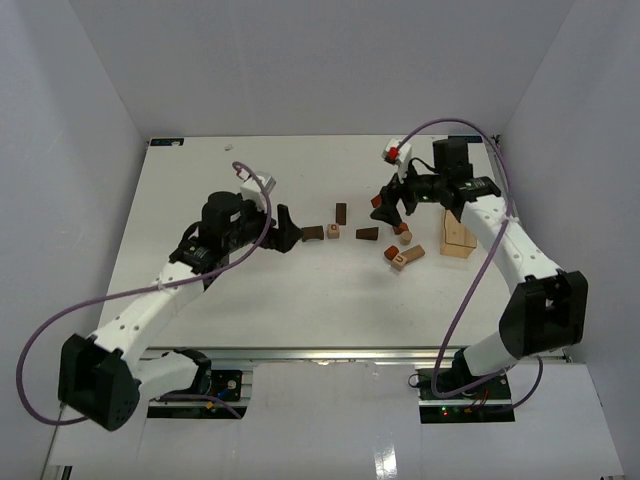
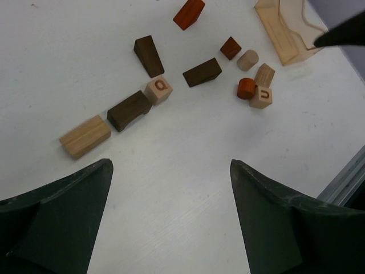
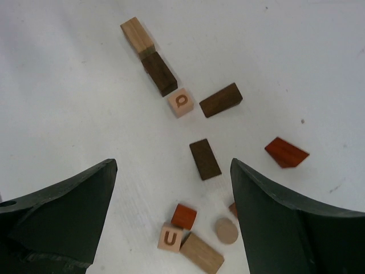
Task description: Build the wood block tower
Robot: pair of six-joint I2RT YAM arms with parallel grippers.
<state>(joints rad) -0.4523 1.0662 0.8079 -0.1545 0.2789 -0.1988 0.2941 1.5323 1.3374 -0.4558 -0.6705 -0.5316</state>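
Note:
The wood block tower is only loose blocks lying flat on the white table (image 1: 250, 300); nothing is stacked. A tan block (image 2: 84, 136), a dark brown block (image 2: 129, 110) and a lettered cube (image 2: 158, 89) lie in a row. Past them are a dark block (image 2: 149, 55) and a dark wedge (image 2: 202, 72). A red cube (image 3: 184, 216), a U cube (image 3: 170, 237), a tan block (image 3: 201, 253) and a tan cylinder (image 3: 226, 230) cluster together. My left gripper (image 1: 292, 229) is open just left of the row. My right gripper (image 1: 386, 207) hangs open over the cluster, holding nothing.
A larger pale wooden slab (image 1: 458, 238) stands right of the cluster, beside my right arm. A reddish wedge (image 3: 286, 152) lies apart on the far side. White walls enclose the table, and a metal rail (image 1: 330, 353) runs along its near edge.

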